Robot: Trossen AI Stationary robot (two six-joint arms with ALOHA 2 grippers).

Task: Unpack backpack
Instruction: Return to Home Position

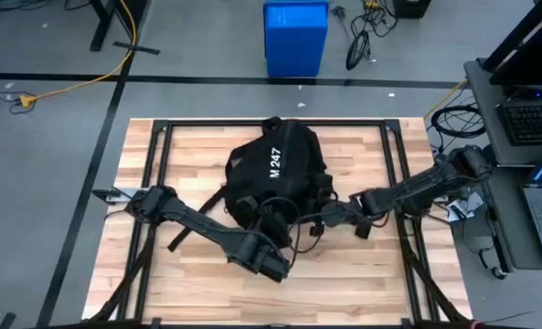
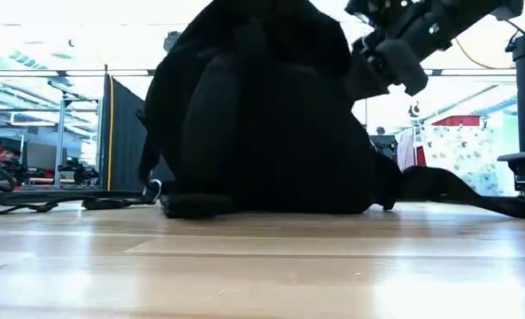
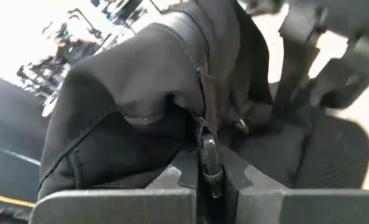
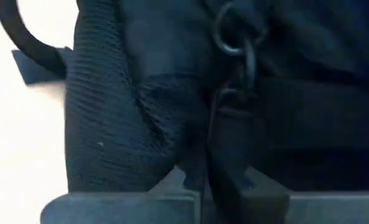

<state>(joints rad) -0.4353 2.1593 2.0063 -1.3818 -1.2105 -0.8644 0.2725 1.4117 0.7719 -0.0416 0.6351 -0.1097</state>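
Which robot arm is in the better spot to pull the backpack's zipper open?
The left one, probably. The left gripper is already shut on the zipper pull along the seam of the backpack, so it could just tug. The right gripper pinches a dark strap instead.

The backpack (image 1: 280, 169) is matt black cloth, soft and creased, with a coarser ribbed mesh panel (image 4: 109, 124). Its zip pull (image 3: 208, 152) gleams like metal. The table (image 1: 362, 283) is smooth pale wood strips, faintly glossy.
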